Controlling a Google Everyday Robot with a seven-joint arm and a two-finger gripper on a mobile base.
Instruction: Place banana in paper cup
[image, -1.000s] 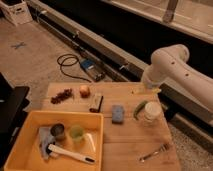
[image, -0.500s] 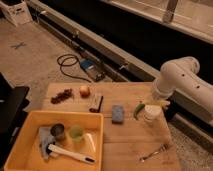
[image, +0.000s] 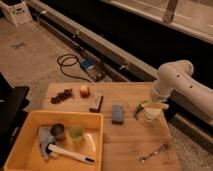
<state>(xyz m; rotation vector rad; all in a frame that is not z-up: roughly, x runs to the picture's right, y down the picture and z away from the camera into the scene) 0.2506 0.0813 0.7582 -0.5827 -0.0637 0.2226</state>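
The white paper cup (image: 152, 116) stands on the right side of the wooden table (image: 125, 145). A slim yellow banana (image: 156, 105) hangs above the cup's rim, directly under my gripper (image: 154, 101). The gripper hangs from the white arm (image: 175, 77), which comes in from the right. The gripper grips the banana. A green elongated vegetable (image: 138, 109) leans against the cup's left side.
A blue sponge (image: 118, 113), a dark bar (image: 96, 102), an apple (image: 85, 90) and a reddish cluster (image: 62, 95) lie on the table. The yellow bin (image: 30, 122) holds a dark can (image: 58, 131), a green cup (image: 76, 133) and a white-handled tool (image: 70, 154). A fork (image: 152, 151) lies near the front right.
The arm has shifted to the right and the gripper has come down over the paper cup. Since half a second ago it has moved a little.
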